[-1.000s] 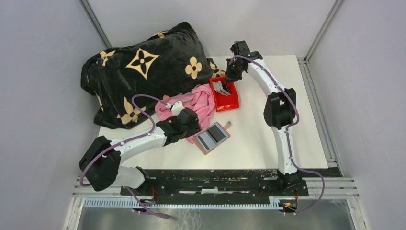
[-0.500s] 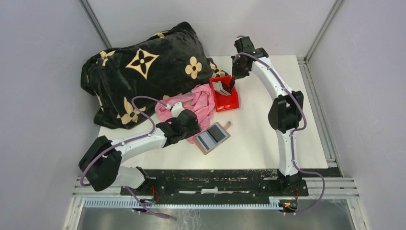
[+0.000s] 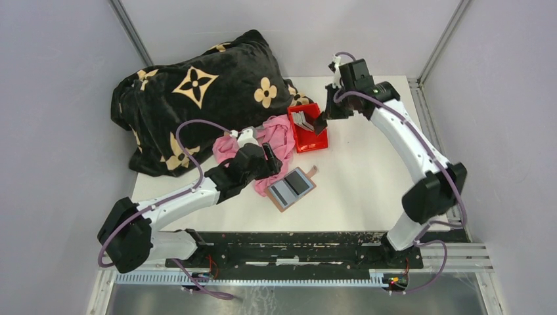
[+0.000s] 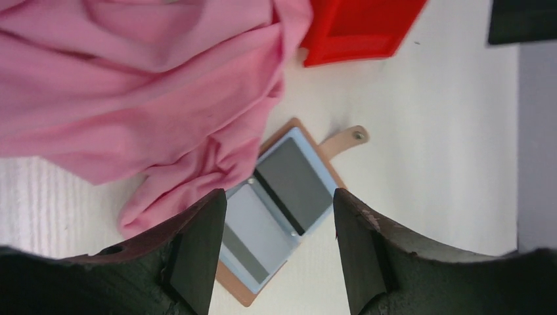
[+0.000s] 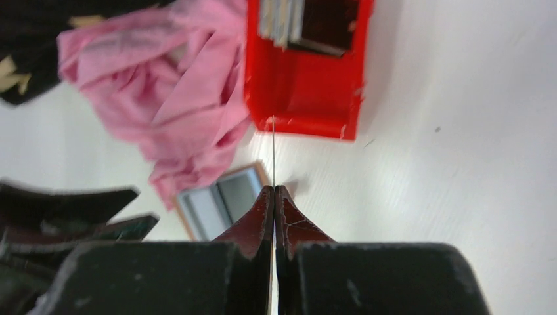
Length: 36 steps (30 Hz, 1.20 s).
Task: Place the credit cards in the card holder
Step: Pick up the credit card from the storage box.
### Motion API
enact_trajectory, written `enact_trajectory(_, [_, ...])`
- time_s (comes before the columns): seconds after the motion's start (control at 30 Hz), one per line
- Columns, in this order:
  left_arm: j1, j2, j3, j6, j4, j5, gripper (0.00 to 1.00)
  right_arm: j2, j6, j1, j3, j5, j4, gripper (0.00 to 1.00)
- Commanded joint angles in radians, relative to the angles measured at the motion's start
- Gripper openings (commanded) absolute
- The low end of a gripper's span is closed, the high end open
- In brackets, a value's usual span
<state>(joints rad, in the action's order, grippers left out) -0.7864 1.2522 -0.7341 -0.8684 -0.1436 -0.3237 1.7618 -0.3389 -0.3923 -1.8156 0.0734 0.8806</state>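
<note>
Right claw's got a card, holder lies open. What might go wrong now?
The right claw pinches the card at its very tips; it may pivot or slip in transit.
The pink cloth overlaps one edge of the card holder and could snag the card.
The open left claw hovers right above the holder, so the arms may clash.

Robot lab cell: grey panel walls (image 3: pixel 59 98), aluminium posts (image 3: pixel 133 33), white table (image 3: pixel 368 190).

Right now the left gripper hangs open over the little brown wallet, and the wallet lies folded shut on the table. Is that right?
Not quite. The card holder lies unfolded, its inner pockets facing up, as the left wrist view shows. The rest holds: the left gripper hangs open over it, and it lies on the table.
</note>
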Motion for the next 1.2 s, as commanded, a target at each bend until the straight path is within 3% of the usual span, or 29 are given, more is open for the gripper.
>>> enact_trajectory(0.0, [0.004,-0.037,-0.056,0.162,0.149,0.167,0.69,-0.212,-0.022,-0.019,0.185,0.211,-0.026,0.01])
enact_trajectory(0.23, [0.006,-0.087,-0.052,0.229,0.244,0.43,0.69,-0.475,-0.025,-0.034,0.439,0.427,0.01,0.01])
enact_trajectory(0.53, [0.006,-0.116,-0.088,0.269,0.211,0.705,0.71,-0.645,-0.104,-0.038,0.649,0.638,-0.036,0.01])
enact_trajectory(0.9, [0.005,-0.103,-0.11,0.284,0.153,0.881,0.72,-0.698,-0.214,-0.042,0.823,0.801,-0.185,0.01])
enact_trajectory(1.17, [0.006,-0.088,-0.077,0.243,0.207,0.963,0.7,-0.661,-0.251,-0.042,0.842,0.847,-0.27,0.01])
